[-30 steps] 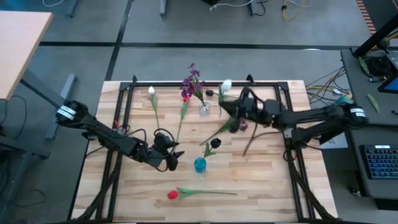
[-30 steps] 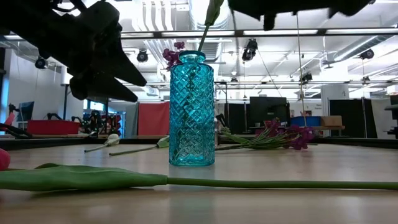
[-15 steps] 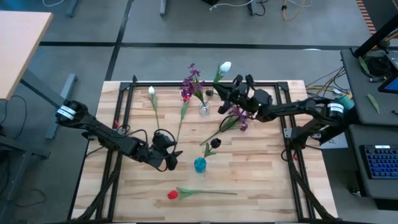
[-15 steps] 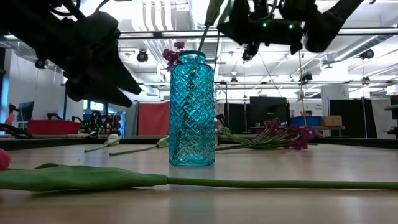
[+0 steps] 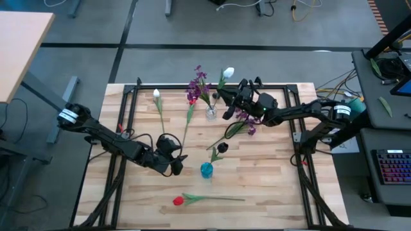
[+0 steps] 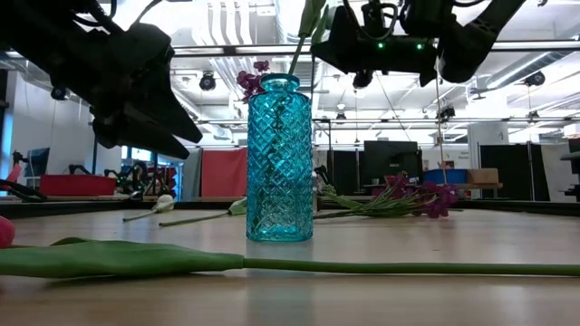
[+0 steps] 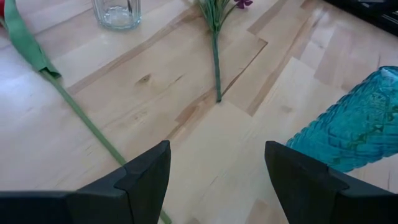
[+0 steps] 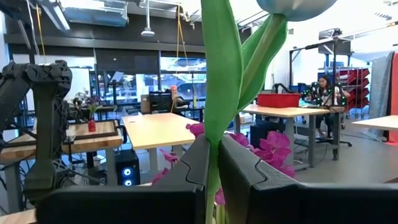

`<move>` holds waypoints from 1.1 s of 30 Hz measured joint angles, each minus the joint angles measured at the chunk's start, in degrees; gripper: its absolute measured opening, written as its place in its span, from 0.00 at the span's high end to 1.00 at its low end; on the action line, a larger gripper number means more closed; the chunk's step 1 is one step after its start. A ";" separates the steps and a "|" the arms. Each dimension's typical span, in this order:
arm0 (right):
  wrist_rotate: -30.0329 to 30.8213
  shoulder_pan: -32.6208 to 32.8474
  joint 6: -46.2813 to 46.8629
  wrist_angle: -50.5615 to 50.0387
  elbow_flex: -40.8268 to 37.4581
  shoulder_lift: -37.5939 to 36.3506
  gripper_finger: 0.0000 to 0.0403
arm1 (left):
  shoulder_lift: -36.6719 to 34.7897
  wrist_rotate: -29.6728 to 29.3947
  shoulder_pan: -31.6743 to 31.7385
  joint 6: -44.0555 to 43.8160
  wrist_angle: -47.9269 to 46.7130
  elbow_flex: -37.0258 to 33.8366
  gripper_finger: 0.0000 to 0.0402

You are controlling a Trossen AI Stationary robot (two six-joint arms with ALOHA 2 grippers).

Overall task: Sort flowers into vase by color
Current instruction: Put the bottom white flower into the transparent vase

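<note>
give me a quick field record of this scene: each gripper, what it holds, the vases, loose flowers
right gripper: shut on white flower, raised near the clear vase
left gripper: open, empty, left of the blue vase
clear vase: holds purple flowers
blue vase: holds a near-black flower
loose on table: red tulip at the front, another white flower at back left, purple sprig right of the clear vase
</note>
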 joint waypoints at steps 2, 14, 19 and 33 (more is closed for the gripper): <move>0.00 0.00 -0.01 -0.02 0.00 0.00 0.91 | 0.00 0.00 0.00 -0.20 0.00 0.00 0.39; 0.06 0.00 0.54 -6.12 0.02 -0.28 0.62 | -1.10 0.04 0.02 -1.24 -0.15 0.02 0.39; 0.09 0.00 1.57 -11.97 0.02 -1.67 0.51 | -3.59 -0.35 0.00 -1.27 -1.49 0.07 0.39; 0.65 0.00 9.01 -45.21 0.09 -17.06 0.23 | -9.73 -0.90 3.46 -3.73 -7.44 0.07 0.39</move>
